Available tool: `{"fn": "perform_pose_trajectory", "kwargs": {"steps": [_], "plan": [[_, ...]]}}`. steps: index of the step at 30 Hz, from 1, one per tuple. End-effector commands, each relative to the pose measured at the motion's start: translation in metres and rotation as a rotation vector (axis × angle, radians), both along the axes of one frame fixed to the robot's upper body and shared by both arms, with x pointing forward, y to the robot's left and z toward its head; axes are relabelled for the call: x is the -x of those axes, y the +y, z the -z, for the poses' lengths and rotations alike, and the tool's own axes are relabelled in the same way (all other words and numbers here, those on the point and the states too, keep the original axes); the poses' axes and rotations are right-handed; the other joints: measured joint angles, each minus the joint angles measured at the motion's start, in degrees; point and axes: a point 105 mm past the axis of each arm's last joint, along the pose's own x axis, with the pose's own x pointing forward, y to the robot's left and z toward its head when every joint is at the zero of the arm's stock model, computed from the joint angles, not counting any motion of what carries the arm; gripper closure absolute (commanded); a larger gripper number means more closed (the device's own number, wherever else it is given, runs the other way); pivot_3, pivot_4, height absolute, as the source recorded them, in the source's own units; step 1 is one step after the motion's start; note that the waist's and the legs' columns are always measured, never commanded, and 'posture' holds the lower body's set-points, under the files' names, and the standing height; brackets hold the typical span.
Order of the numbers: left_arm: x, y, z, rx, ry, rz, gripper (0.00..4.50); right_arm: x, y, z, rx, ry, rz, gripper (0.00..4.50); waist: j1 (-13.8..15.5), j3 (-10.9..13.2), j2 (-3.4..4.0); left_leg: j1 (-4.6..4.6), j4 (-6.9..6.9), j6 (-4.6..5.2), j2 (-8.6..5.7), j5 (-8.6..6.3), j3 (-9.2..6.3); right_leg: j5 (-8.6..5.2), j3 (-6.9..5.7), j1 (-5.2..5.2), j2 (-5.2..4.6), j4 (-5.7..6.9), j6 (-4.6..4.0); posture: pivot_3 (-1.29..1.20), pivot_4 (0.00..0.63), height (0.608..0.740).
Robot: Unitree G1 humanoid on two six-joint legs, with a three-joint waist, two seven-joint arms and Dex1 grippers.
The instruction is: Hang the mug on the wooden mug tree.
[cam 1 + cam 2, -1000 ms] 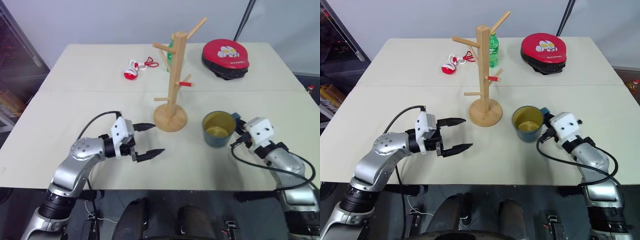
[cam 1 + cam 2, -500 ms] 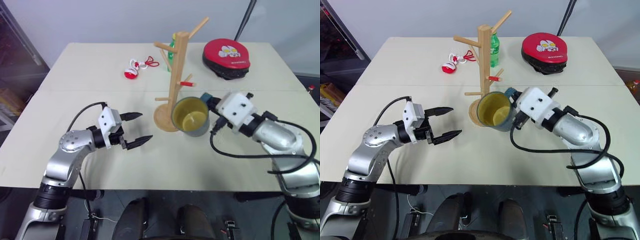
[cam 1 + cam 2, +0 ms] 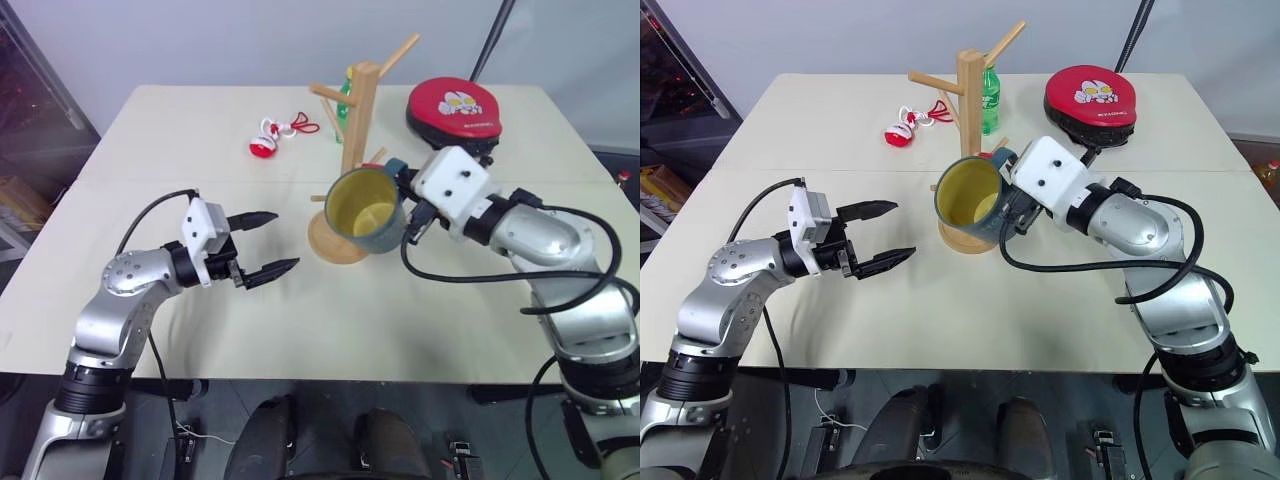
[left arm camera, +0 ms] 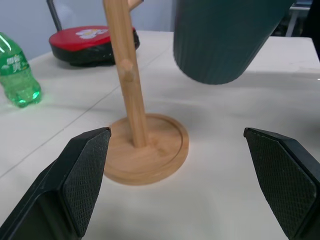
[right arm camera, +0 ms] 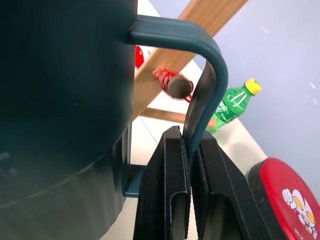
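One mug (image 3: 364, 209) hangs tipped in the air, beside the single wooden mug tree (image 3: 352, 160), its handle clamped in the right gripper (image 5: 190, 165). The left gripper (image 3: 268, 243) hovers nearby with fingers spread, empty. One table (image 3: 150, 150) carries one green bottle (image 3: 987, 98).

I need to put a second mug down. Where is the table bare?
Bare: the front strip before the left end effector, and the right side below the red pad. Crowded: around the mug tree, where the mug hangs in the right end effector.
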Motion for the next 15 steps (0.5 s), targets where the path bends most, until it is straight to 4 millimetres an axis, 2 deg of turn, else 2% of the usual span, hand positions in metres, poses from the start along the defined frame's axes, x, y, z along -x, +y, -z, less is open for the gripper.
{"fn": "perform_pose_trajectory", "kwargs": {"steps": [1, 15], "plan": [[0.007, -0.003, -0.022, 0.022, -0.064, 0.036, 0.0, 0.0, 0.003, -0.012, -0.004, -0.041, -0.005, 4.42, 0.0, 0.0, -0.02, 0.0, 0.0, 0.0, 0.0, 0.0, 0.0, 0.0, 0.0, 0.0, 0.0, 0.0, 0.0, 0.0, 0.15, 0.74], [0.016, -0.015, -0.04, 0.051, -0.085, 0.09, 0.0, -0.014, 0.008, -0.007, 0.023, -0.007, -0.008, 4.42, -0.1, 0.0, -0.03, 0.0, 0.0, 0.0, 0.0, 0.0, 0.0, 0.0, 0.0, 0.0, 0.03, 0.02, 0.0, 0.0, 0.15, 0.74]]}}
